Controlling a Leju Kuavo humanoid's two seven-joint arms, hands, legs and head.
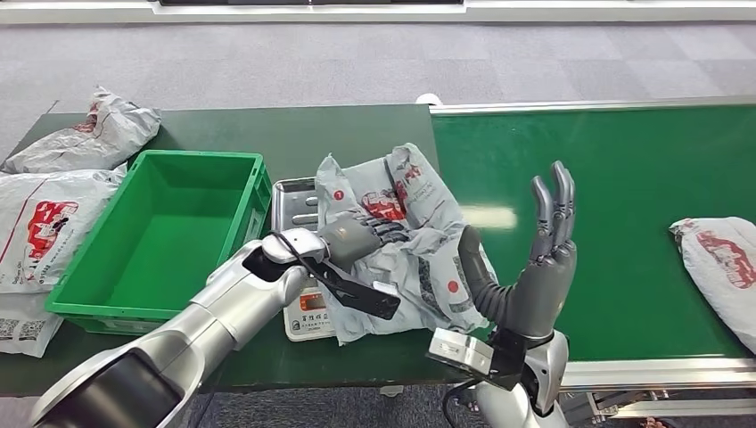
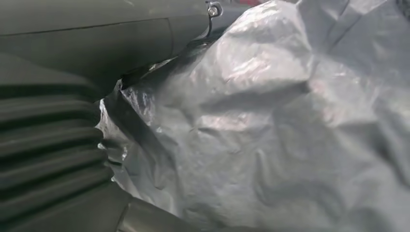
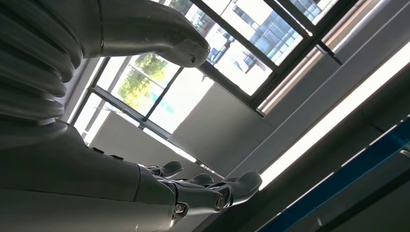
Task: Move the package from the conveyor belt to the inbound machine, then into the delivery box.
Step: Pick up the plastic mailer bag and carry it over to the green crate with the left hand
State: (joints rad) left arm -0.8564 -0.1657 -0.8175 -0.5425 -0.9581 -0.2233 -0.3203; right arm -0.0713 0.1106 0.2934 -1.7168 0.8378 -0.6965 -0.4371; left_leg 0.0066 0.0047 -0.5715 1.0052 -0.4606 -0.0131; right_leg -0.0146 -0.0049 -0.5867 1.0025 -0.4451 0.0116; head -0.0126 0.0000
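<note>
Three grey bags [image 1: 53, 192] are seen piled at the far left of the dark green desk [image 1: 294, 129], just beside the green box [image 1: 165, 236], which is seen with nothing inside. Next along, a silver scale [image 1: 299, 209] is glimpsed, largely covered by the package [image 1: 401, 241] — crumpled grey plastic with red print, draped over the scale between the box and the belt. The left robot hand [image 1: 357, 236] is laid on the package, its dark fingers [image 1: 388, 230] pressed into the wrinkled plastic; whether a real grip is closed on it cannot be told. From the left wrist camera, the package [image 2: 270, 125] is shown pressed right up against the left robot hand [image 2: 53, 140], its folds bunched at the grey cover. Further right, the right robot hand [image 1: 544, 259] is raised upright over the near edge of the belt [image 1: 624, 178], fingers straight and spread, nothing held. From its own wrist camera the right robot hand [image 3: 159, 145] is seen against ceiling windows, thumb and fingers well apart. At the far right, another package [image 1: 722, 267] is seen lying on the belt, well apart from both hands.
</note>
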